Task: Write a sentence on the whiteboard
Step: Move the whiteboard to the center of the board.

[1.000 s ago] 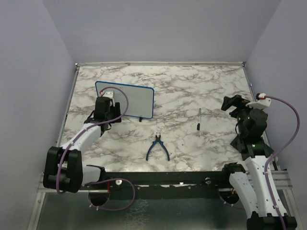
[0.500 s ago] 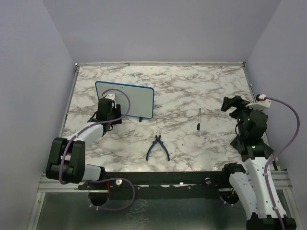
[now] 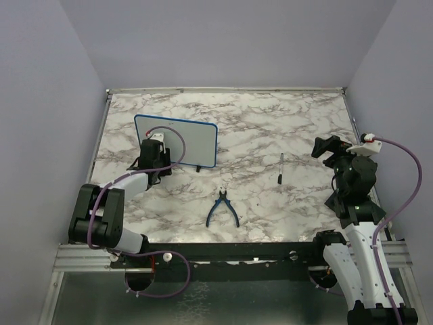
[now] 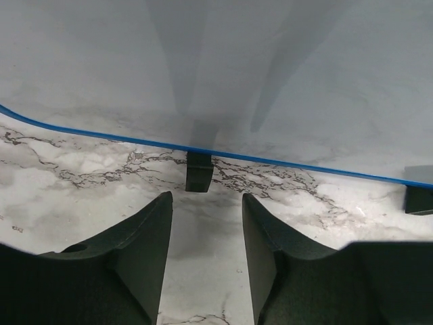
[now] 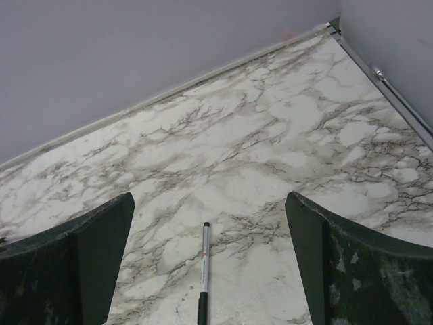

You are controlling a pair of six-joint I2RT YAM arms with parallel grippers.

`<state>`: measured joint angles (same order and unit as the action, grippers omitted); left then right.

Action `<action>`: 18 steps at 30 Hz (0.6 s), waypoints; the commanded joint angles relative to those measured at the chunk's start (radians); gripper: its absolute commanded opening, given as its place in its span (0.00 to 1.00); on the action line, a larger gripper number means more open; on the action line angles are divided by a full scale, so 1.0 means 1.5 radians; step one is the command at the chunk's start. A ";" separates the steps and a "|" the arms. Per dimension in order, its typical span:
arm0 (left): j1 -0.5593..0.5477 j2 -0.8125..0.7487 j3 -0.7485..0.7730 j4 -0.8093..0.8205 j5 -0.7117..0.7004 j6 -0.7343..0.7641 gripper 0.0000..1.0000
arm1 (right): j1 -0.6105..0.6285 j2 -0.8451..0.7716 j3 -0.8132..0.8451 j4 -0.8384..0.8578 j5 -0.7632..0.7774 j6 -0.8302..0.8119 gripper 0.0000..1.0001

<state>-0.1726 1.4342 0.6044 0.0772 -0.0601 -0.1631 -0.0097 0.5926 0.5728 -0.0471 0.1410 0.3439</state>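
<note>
On marble table (image 3: 284,122), whiteboard (image 3: 193,143), pen (image 3: 281,168), pliers (image 3: 222,210)

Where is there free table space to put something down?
Widest bare patch: the far table between the whiteboard, the back wall and the marker. Also free: between pliers and right arm. Crowded: the whiteboard's left front, where the left gripper sits.

- Whiteboard (image 4: 270,74): fills upper part of view; white face carries soft grey shadow bands.
- Blue frame (image 4: 304,164): thin lower edge, running slightly downward left to right.
- Black foot (image 4: 199,172): under frame, standing on marble table top (image 4: 81,183).
- Second foot (image 4: 419,200): at right margin, partly cut off.
- Left gripper (image 4: 206,203): low over table, near board. Black fingers (image 4: 145,250) apart, nothing between them; gap lines up with first foot, no contact.
</note>
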 commanded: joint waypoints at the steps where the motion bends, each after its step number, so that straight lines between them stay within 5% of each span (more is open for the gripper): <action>1: -0.004 0.015 0.014 0.025 0.012 0.000 0.46 | -0.002 -0.007 -0.009 0.010 -0.011 0.003 0.98; 18: -0.027 0.019 0.019 0.031 0.030 0.029 0.39 | -0.002 -0.004 -0.016 0.015 -0.016 0.004 0.98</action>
<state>-0.1864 1.4612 0.6117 0.1032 -0.0483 -0.1432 -0.0097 0.5934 0.5652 -0.0463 0.1398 0.3439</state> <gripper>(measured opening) 0.398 0.980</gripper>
